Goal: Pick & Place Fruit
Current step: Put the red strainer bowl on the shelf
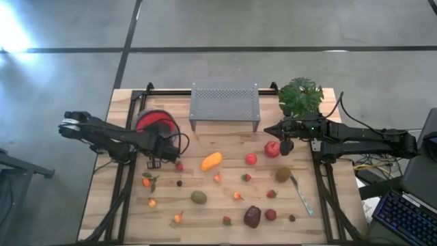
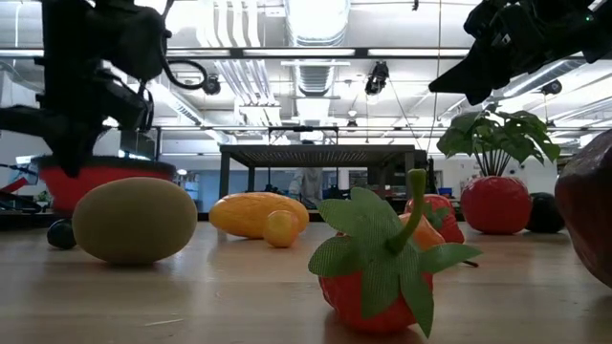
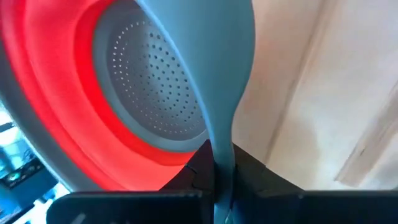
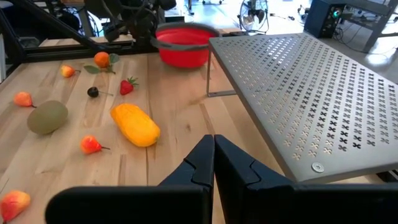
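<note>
Left pincer (image 1: 166, 146): pinching the grey handle of the red-lined perforated colander (image 3: 149, 93).
Right pincer (image 1: 285, 145): pressed together, empty, over bench (image 1: 205, 212).
Fruit (image 1: 211, 161): small toy pieces, scattered on bench.
Progress: colander visibly empty; placing all left.

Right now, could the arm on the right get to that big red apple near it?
Probably yes. The right gripper hangs shut and empty right beside the red apple, with nothing between them. It would need to open first. The left gripper is far off, shut on the colander's handle.
</note>
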